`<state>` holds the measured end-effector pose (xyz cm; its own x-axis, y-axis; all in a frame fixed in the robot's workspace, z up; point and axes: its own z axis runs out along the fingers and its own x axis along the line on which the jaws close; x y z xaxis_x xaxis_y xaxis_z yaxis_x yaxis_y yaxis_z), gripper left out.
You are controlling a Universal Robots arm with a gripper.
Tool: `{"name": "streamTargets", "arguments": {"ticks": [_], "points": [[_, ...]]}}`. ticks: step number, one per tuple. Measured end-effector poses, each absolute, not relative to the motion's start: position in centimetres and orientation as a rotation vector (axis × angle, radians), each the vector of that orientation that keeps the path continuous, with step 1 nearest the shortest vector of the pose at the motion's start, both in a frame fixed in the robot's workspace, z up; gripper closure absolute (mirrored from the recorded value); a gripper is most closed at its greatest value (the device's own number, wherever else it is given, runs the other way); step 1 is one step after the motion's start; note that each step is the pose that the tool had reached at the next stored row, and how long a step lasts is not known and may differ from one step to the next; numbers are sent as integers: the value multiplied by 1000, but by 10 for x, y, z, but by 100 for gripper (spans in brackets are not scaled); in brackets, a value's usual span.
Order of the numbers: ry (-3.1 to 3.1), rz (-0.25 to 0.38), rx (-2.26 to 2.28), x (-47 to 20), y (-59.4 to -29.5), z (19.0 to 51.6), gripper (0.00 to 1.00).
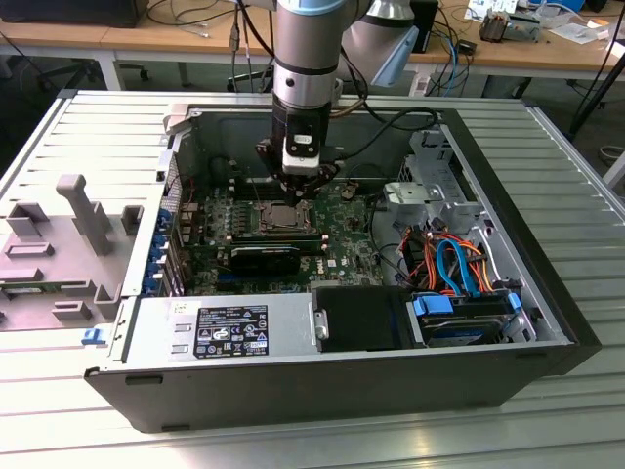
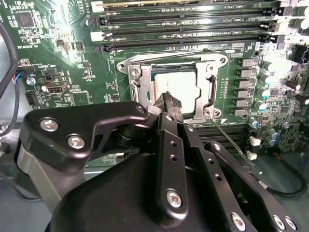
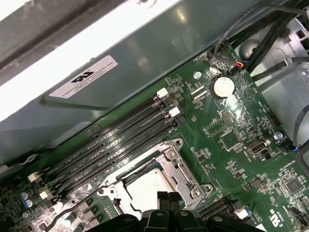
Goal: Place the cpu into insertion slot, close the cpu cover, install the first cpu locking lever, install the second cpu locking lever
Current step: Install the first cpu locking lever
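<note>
Fingertips of the gripper (image 2: 171, 102) hang directly above the insertion slot (image 2: 174, 83), so the task's thing lies straight below them rather than off to any side; in the second wrist view the two black tips are pressed together with no gap and hold nothing. The cpu (image 2: 179, 82) already lies flat in the socket, its dull silver top showing through the square window of the cpu cover (image 2: 140, 89), which appears to lie down over it, though whether it is fully seated cannot be told. A thin wire locking lever (image 2: 231, 140) runs slantwise away from one corner of the socket, seemingly not yet latched. In the first wrist view the same socket (image 3: 159, 181) sits just beside the closed tips, with long memory slots (image 3: 111, 145) running parallel to one edge. In the exterior view the arm (image 1: 308, 59) stands upright inside the open computer case (image 1: 527, 322), on a ribbed metal table (image 1: 88, 147), with desks behind
</note>
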<state>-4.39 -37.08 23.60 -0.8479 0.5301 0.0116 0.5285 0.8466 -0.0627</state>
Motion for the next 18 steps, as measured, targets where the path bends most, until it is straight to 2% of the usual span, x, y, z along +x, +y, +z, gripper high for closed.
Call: {"name": "streamTargets", "arguments": {"ticks": [18], "points": [[-3042,83,-665,-44,-371,236,89]]}}
